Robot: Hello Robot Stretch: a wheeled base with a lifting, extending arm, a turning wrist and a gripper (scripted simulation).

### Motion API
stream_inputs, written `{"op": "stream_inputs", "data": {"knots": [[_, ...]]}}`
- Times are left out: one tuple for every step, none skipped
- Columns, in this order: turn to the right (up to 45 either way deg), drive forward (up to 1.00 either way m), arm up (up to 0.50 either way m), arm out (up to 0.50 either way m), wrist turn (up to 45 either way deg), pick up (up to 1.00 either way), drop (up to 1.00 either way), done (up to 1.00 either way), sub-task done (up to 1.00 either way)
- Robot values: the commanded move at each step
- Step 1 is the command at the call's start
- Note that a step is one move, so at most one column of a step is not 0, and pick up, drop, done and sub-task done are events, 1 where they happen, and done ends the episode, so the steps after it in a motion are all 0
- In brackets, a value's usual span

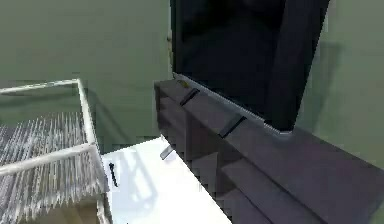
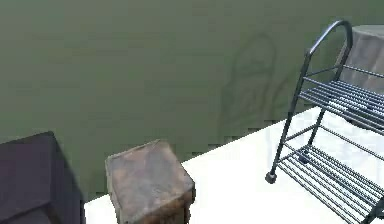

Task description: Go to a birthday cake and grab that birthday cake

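A dull green wall is seen behind everything in both views. In the forward view, a large dark television screen is carried on a long, low dark cabinet set against that wall and running toward the view's lower right. At the forward view's left, a white wire-sided frame is seen standing on a white floor. A small dark item lies on the floor just beside it; what it is cannot be told. In the arm side view, a dark metal wire rack on casters is placed at the right, near the wall. A worn brown block-shaped stool is seen at the lower middle, and a dark box-like corner stands just beside it at the left edge. Where the birthday cake lies cannot be told, so its place relative to the claw cannot be given. The claw's state cannot be told either.
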Motion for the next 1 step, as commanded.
{"op": "stream_inputs", "data": {"knots": [[-45.0,0.00,0.00,0.00,0.0,0.00,0.00,0.00,0.00]]}}
